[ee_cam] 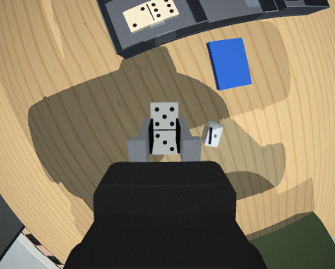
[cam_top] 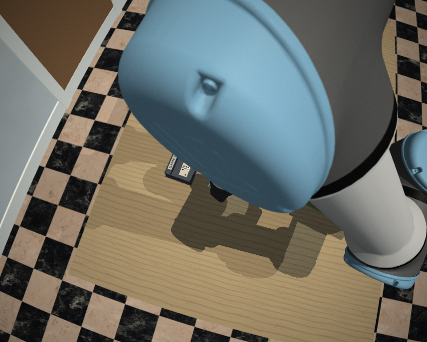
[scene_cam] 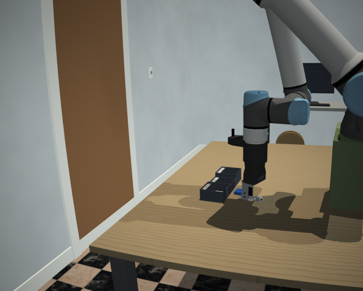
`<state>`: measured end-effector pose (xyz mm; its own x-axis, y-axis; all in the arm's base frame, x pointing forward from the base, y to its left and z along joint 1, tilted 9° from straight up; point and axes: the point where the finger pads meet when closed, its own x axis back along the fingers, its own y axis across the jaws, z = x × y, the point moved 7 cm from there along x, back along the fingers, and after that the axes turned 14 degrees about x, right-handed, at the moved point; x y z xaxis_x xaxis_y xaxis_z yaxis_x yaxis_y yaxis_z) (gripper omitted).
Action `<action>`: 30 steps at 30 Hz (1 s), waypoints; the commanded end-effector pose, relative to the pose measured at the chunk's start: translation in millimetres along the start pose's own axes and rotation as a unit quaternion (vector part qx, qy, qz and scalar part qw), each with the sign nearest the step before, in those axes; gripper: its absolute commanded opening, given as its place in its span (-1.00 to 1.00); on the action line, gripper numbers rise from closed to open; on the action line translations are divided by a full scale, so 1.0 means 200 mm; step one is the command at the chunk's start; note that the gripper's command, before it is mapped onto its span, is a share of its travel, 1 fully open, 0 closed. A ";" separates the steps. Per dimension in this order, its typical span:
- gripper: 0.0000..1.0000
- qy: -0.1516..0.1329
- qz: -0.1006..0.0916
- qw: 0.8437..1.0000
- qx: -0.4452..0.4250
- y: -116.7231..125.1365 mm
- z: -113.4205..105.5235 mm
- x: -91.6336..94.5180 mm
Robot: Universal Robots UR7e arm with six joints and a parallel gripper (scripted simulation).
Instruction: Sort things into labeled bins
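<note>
My gripper is shut on a white domino with black pips, close to the table top. In the exterior view the gripper stands just right of a row of three dark bins. The nearest bin, labelled GAMES, holds another domino. A flat blue block lies on the table between bins and gripper. A small white piece lies just right of the fingers.
The robot's green base block stands at the table's right. In the top view the arm hides most of the table; only the GAMES bin and a bit of the gripper show.
</note>
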<state>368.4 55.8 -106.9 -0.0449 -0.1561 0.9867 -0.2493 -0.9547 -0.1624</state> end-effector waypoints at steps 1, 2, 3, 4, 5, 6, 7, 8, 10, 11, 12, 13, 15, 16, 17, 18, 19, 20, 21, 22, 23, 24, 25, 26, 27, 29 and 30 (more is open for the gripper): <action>-0.02 0.000 0.000 1.000 0.000 0.00 0.00 0.08; -0.02 0.000 0.000 1.000 0.000 0.00 0.00 0.10; -0.02 0.000 0.000 1.000 0.000 0.00 0.00 0.11; -0.02 0.000 0.000 1.000 0.000 0.00 0.00 0.13; -0.02 0.000 0.000 1.000 0.000 0.00 0.00 0.15; -0.02 0.000 0.000 1.000 0.000 0.00 0.00 0.16; -0.02 0.000 0.000 1.000 0.000 0.00 0.00 0.18; -0.02 0.000 0.000 1.000 0.000 0.00 0.00 0.20; -0.02 0.000 0.000 1.000 0.000 0.00 0.00 0.20; -0.02 0.000 0.000 1.000 0.000 0.00 0.00 0.20; -0.02 0.000 0.000 1.000 0.000 0.00 0.00 0.20; -0.02 0.000 0.000 1.000 0.000 0.00 0.00 0.20; -0.02 0.000 0.000 1.000 0.000 0.00 0.00 0.20; -0.02 0.000 0.000 1.000 0.000 0.00 0.00 0.20; -0.02 0.000 0.000 1.000 0.000 0.00 0.00 0.20; -0.02 0.000 0.000 1.000 0.000 0.00 0.00 0.20; -0.02 0.000 0.000 1.000 0.000 0.00 0.00 0.20; -0.02 0.000 0.000 1.000 0.000 0.00 0.00 0.20; -0.02 0.000 0.000 1.000 0.000 0.00 0.00 0.20; -0.02 0.000 0.000 1.000 0.000 0.00 0.00 0.20; -0.02 0.000 0.000 1.000 0.000 0.00 0.00 0.20; -0.02 0.000 0.000 1.000 0.000 0.00 0.00 0.20; -0.02 0.000 0.000 1.000 0.000 0.00 0.00 0.20; -0.02 0.000 0.000 1.000 0.000 0.00 0.00 0.22; -0.02 0.000 0.000 1.000 0.000 0.00 0.00 0.23; -0.02 0.000 0.000 1.000 0.000 0.00 0.00 0.23; -0.02 0.000 0.000 1.000 0.000 0.00 0.00 0.23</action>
<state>366.7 49.1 -65.0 -0.0436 -0.1563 0.9867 -0.2493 -0.9547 -0.1623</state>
